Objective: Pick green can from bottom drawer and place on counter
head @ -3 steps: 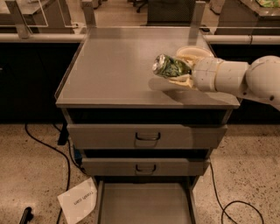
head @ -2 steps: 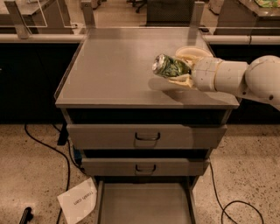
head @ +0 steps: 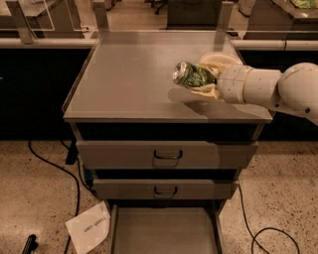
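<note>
Green can (head: 192, 75) (sideways) in end effector (head: 199, 78) – over counter (head: 126, 74)

A white paper sign (head: 88, 226) lies on the speckled floor (head: 35, 198) near black cables (head: 54, 165).

Rear of green can (head: 190, 75) hidden inside end effector (head: 202, 78)

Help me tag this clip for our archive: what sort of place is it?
Likely a lab or office workroom: a grey metal drawer cabinet, loose cables on a speckled floor, and glass-screened desks behind. The gripper holds the green can over the right side of the counter.
</note>
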`<state>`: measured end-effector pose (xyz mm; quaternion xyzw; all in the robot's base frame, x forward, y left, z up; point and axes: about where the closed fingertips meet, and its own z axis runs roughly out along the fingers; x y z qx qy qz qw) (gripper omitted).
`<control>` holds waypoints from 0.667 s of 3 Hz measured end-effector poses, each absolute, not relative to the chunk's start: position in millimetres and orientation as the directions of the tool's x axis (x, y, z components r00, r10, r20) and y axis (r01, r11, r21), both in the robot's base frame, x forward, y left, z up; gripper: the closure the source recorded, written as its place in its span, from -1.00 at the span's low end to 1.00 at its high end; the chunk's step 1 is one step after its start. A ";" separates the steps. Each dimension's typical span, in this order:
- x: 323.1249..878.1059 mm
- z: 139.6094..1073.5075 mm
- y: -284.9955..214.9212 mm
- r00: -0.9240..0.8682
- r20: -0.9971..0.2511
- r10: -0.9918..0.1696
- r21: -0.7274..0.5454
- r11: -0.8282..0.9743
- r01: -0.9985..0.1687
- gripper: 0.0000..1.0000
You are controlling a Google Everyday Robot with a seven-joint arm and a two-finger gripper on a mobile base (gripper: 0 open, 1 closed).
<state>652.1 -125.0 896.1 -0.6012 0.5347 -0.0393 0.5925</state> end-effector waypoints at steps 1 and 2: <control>652.1 896.1 -125.0 0.425 -0.586 -0.689 -0.754 0.274 -0.596 -0.31; 652.1 896.1 -125.0 0.425 -0.586 -0.689 -0.754 0.274 -0.596 -0.78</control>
